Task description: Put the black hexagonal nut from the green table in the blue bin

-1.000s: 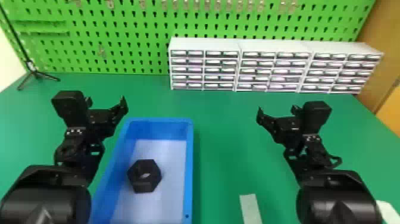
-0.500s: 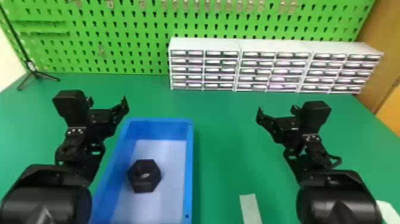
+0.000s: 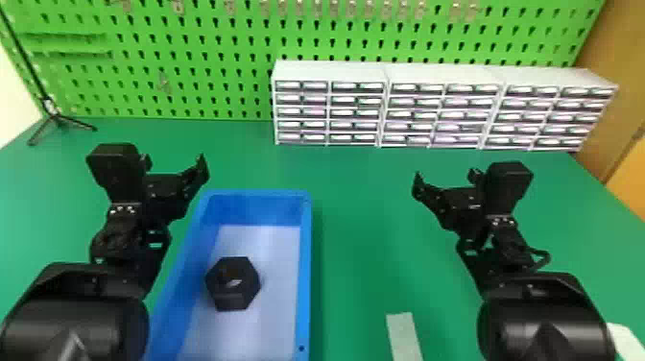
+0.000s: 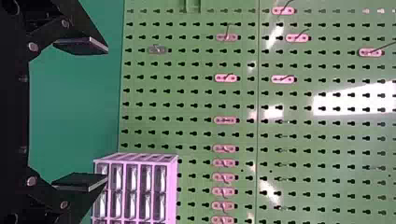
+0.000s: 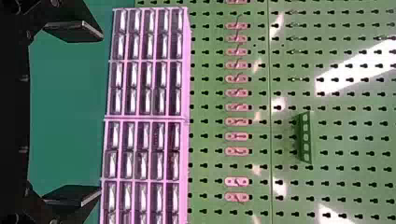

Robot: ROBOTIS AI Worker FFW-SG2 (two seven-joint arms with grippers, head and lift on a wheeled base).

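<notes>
Strip (image 3: 404,336), one, lies near; left of it, one nut (image 3: 232,301) sits inside one bin (image 3: 305,269), closer to its left wall. Two hands, left gripper (image 3: 173,165) and right gripper (image 3: 446,176), both spread wide, gripping nothing; table (image 3: 364,230) between. Behind, three drawer units (image 3: 331,72), one pegboard (image 3: 192,53)

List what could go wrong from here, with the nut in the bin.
The black nut lies ungripped in the blue bin, so a knock to the bin might slide it. The left hand, open near the bin's left side, could clip the rim if lowered carelessly.
</notes>
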